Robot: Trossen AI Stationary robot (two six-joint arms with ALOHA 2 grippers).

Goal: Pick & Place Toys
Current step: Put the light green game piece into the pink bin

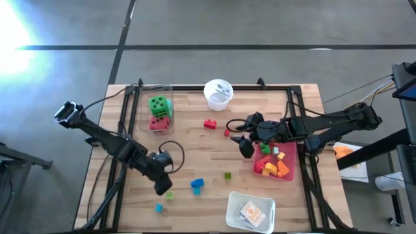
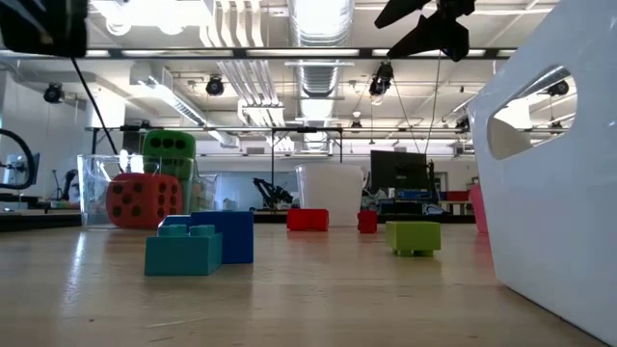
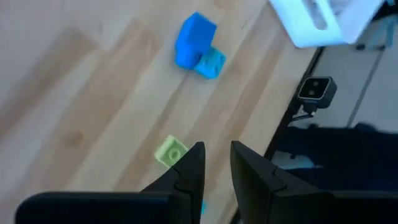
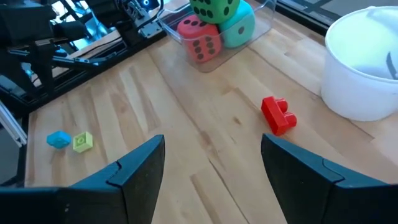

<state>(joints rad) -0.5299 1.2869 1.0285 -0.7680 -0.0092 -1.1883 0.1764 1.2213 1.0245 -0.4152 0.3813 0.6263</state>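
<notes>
From above, the left claw (image 1: 162, 188) hangs low over the wooden bench (image 1: 195, 149), its arm reaching in slantwise from the outer corner. A small lime-green plastic brick (image 1: 169, 195) lies just beside its tip, a tiny light-blue brick (image 1: 158, 208) a little beyond, and a joined pair of blue plastic bricks (image 1: 197, 185) near its other side. The right claw (image 1: 246, 147) stretches level from the right edge, just beside a pink tray of red, orange and yellow bricks (image 1: 275, 162). A red plastic brick (image 1: 210, 123) lies near it, toward a white round cup (image 1: 218, 94). Only this view shows the tray's contents.

At bench height, the blue pair stands in front, a clear box (image 2: 106, 188) behind holding a red dotted die (image 2: 143, 200) and a green dotted die (image 2: 169, 149). A dark claw can be made out at the top edge here.

The left wrist view shows the left claw's fingers (image 3: 186, 171) drawn close with a narrow gap, holding nothing; the lime-green brick sits just ahead of them, lying flat, hollow underside up.

The right wrist view shows the right claw's fingers (image 4: 140, 168) partly spread and empty. The red brick lies ahead, its long axis running roughly along the grain. Here a teal die (image 4: 239, 28) shows beside the other two.
</notes>
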